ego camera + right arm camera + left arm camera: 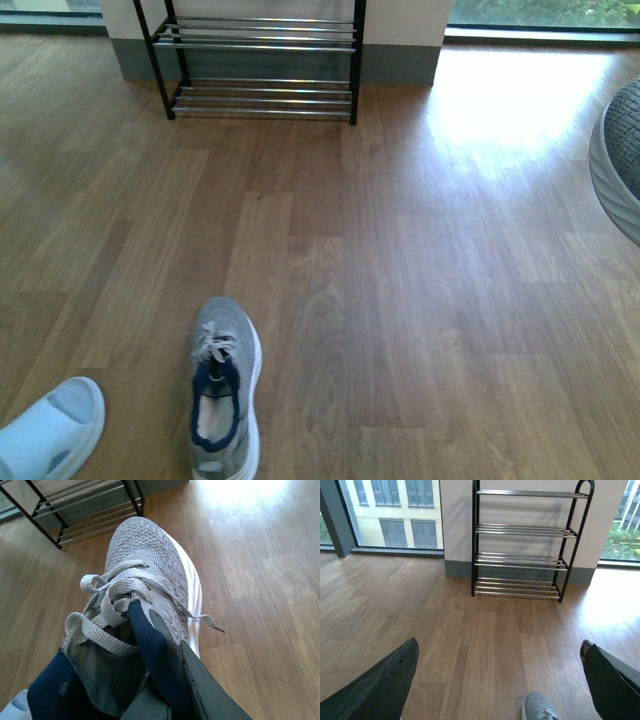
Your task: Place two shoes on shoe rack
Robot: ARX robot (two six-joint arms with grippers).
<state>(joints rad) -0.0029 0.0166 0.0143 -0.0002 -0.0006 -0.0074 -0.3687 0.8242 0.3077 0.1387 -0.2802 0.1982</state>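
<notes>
A warm brown wood-plank floor fills the room, matte with a bright glare patch under the glass. It runs to a white wall with a grey baseboard, flanked by tall windows. Against that wall, well ahead of the left gripper across bare boards, stands the shoe rack. It has black arched metal side frames and four tiers of thin shiny chrome bars, and no shoe sits on any tier. The left gripper's two dark, blunt fingers are spread wide with nothing between them. Below it, between the fingers, pokes the rounded toe of the second sneaker, which lies flat on the floor pointing toward the rack. The right gripper is clamped on the held sneaker at its navy collar, one dark grey finger pressed against the outside. That shoe is grey textured knit with a thick white sole, its toe aimed toward the rack, well short of it. A pale blue slide, smooth rubber with an open toe, lies just beside the second sneaker. Flat woven grey laces loop loosely across the held sneaker just ahead of the right gripper.
</notes>
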